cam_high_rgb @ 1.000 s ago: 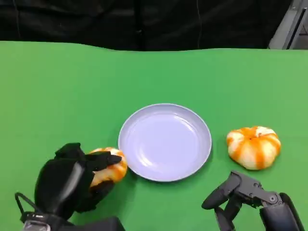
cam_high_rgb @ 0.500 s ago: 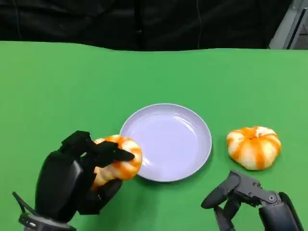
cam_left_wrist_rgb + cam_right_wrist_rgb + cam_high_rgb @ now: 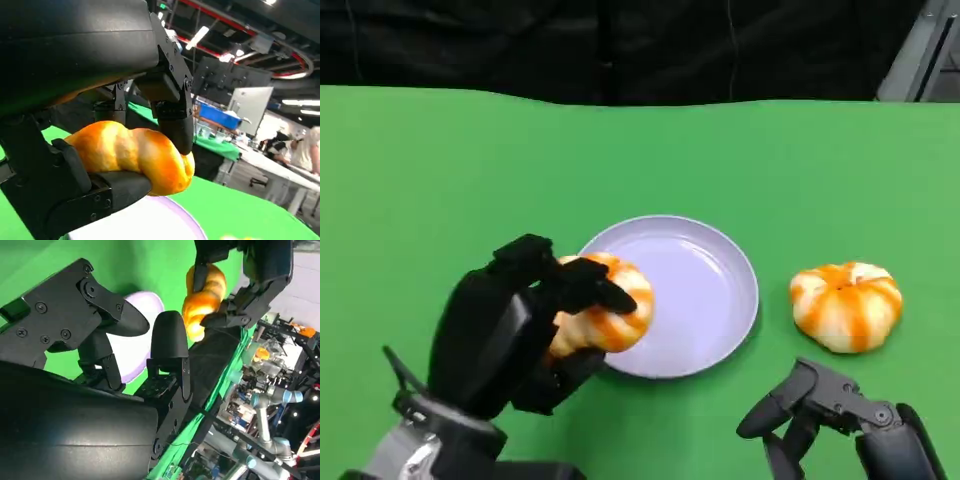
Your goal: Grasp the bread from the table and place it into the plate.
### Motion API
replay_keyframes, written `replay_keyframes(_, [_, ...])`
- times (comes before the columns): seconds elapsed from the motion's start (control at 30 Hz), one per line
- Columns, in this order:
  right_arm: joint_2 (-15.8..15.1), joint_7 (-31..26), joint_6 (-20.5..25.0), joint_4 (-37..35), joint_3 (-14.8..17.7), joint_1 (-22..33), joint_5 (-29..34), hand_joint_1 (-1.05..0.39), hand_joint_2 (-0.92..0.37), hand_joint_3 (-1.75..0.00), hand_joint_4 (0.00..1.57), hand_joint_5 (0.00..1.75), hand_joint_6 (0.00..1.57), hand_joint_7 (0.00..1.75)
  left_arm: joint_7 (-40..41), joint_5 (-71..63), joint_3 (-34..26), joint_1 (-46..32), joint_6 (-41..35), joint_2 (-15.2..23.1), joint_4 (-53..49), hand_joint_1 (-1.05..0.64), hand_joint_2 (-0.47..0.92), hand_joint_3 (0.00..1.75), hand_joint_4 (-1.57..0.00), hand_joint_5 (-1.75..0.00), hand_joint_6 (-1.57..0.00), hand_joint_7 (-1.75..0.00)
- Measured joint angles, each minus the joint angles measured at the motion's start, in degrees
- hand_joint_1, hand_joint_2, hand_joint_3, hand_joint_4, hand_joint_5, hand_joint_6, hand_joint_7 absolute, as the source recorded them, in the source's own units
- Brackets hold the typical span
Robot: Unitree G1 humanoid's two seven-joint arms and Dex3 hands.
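Note:
My left hand (image 3: 510,330) grips an orange-and-white striped bread roll (image 3: 603,315) and holds it above the left rim of the pale lilac plate (image 3: 710,290). In the left wrist view the fingers (image 3: 172,112) wrap over the bread roll (image 3: 135,152), with the plate (image 3: 165,220) just below. My right hand (image 3: 820,410) rests low at the front right, fingers apart, holding nothing. The right wrist view shows the bread roll (image 3: 202,300) in the left hand, beyond the plate (image 3: 145,305).
A second striped bread roll (image 3: 847,304) lies on the green table (image 3: 440,180) to the right of the plate, just beyond my right hand. A dark curtain runs behind the table's far edge.
My left hand has lifted the bread roll off the table and carried it right and away from me, from beside the plate's left edge to over its rim. The right hand has stayed put.

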State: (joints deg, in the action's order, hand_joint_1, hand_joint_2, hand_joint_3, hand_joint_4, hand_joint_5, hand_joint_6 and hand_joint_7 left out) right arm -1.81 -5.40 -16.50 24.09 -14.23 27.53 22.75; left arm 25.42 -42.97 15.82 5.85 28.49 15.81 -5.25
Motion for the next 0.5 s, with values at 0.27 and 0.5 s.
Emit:
replay_keyframes(0.27, [-0.23,0.13,-0.01,0.69,0.21,1.18,-0.2,-0.15,-0.43,-1.16,0.8,1.61,0.73,1.22,-1.21,-0.4,1.76,5.84,-1.68,-3.13,-2.56,-0.16,0.16,1.56,-0.92,-1.71,-0.87,-1.38])
replay_keyframes(0.5, [-0.4,0.16,0.0,1.31,0.36,1.23,-0.17,-0.15,-0.43,-1.16,0.79,1.6,0.73,1.22,-4.17,-1.87,5.03,11.34,-7.52,-7.11,-7.26,-0.19,0.3,1.28,-0.84,-1.75,-0.82,-1.37])
